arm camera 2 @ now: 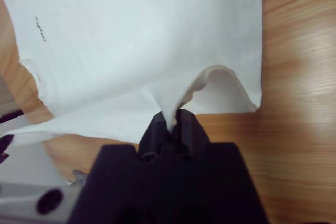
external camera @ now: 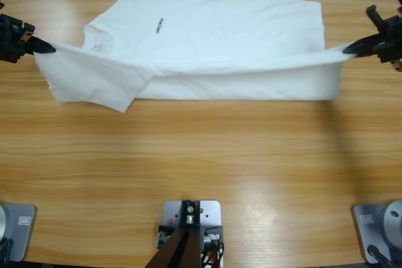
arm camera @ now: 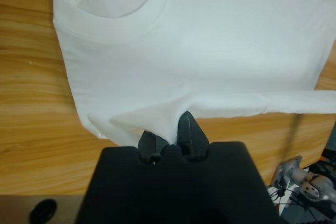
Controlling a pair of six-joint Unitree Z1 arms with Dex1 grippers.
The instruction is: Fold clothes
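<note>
Both grippers, left [external camera: 47, 46] & right [external camera: 349, 48], jaws pinched on the T-shirt [external camera: 220, 36] edge, imo keep it taut & level while folding over the surface [external camera: 201, 155].

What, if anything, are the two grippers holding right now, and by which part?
Both hold the white T-shirt: the left gripper pinches its collar-end edge, the right gripper its hem-end edge.

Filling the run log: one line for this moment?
phase: mid-fold | left claw: pinching T-shirt collar-end edge | right claw: pinching hem-end edge | edge stretched between them above table
</note>
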